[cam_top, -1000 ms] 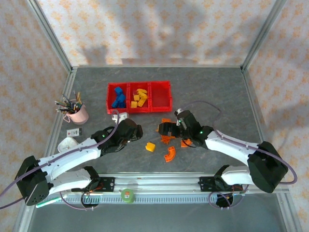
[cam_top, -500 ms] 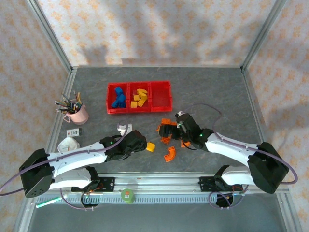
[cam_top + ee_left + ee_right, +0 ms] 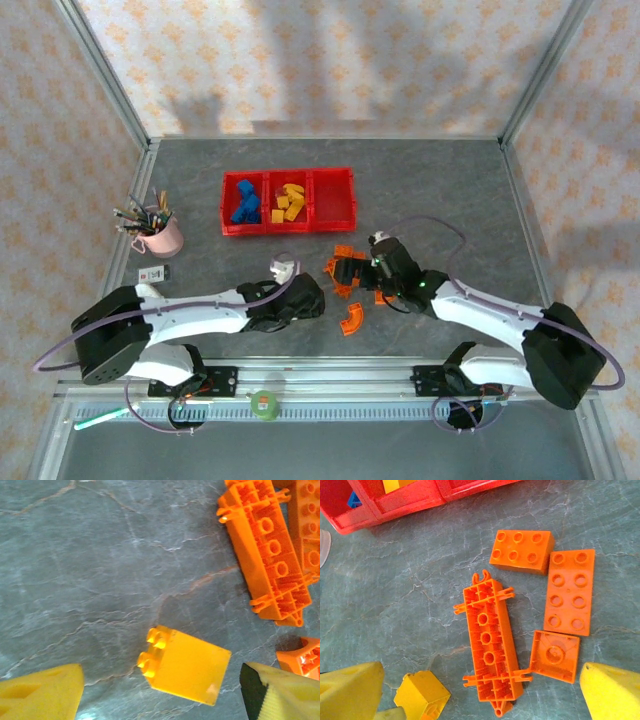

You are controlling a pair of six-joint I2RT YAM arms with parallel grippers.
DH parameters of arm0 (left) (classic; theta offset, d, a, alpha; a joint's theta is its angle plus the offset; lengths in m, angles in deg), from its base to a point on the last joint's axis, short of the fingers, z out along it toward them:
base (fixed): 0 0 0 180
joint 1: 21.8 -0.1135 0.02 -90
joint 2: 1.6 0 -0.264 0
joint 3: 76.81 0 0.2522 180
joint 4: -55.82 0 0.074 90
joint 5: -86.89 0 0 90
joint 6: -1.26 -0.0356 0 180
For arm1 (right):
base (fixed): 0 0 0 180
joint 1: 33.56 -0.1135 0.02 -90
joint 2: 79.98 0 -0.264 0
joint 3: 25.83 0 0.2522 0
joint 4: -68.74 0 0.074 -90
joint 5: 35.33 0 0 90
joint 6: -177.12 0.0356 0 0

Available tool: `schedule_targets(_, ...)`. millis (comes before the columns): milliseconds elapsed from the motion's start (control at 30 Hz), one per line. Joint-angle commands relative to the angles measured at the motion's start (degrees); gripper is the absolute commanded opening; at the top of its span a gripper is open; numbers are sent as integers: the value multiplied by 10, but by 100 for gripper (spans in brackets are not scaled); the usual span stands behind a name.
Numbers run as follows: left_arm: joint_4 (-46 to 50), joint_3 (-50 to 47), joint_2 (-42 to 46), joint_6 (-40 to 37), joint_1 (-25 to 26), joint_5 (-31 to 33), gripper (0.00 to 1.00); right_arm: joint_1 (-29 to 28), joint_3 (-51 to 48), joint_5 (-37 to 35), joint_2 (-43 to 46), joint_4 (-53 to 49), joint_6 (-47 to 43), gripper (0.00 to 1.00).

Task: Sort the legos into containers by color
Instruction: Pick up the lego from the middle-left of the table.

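The red containers [image 3: 288, 228] stand at the back: blue legos [image 3: 244, 201] in the left bin, yellow ones [image 3: 289, 203] in the middle, the right bin [image 3: 333, 195] bare. My left gripper [image 3: 160, 695] hangs open over a yellow brick [image 3: 185, 666] that lies on its side between the fingers [image 3: 42, 692], untouched. My right gripper [image 3: 482, 695] is open above a long upturned orange piece [image 3: 492, 647], with two flat orange bricks [image 3: 571, 591] and a small square one [image 3: 554, 656] beside it. An orange arch [image 3: 352, 318] lies nearer the front.
A pink cup of pens [image 3: 157, 232] stands at the left with a small card [image 3: 152, 273] in front of it. The two grippers [image 3: 312, 298] are close together at mid table. The containers' corner [image 3: 405, 500] lies just beyond the orange pile.
My left arm has swung right and come down over the yellow brick, its jaws opening a little wider. The right gripper has stayed open over the orange pile.
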Motion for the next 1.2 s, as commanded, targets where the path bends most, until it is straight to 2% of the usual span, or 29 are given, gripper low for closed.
schedule_targets(0,-17,23,-23,-37,9,1,84,10,-10,-19,22,7,11,100)
schedule_targets(133,-16,32,-57,-46,8,4,82,19,-17,-13,27,8,13,100)
schedule_targets(267,-20,37,-83,-49,9,2,77,23,-18,-9,28,10,13,100)
schedule_targets(600,-33,33,-99,-46,9,17,56,27,-18,-1,23,15,12,100)
schedule_targets(800,-14,32,-74,-40,8,39,48,30,-6,2,22,11,5,100)
schedule_targets(933,23,40,-45,-34,6,76,46,31,8,9,14,10,-3,100)
schedule_targets(1033,53,51,-14,-39,-8,107,45,32,28,13,2,6,-11,100)
schedule_targets(1167,72,75,20,-78,-68,122,45,36,52,15,-23,12,-19,100)
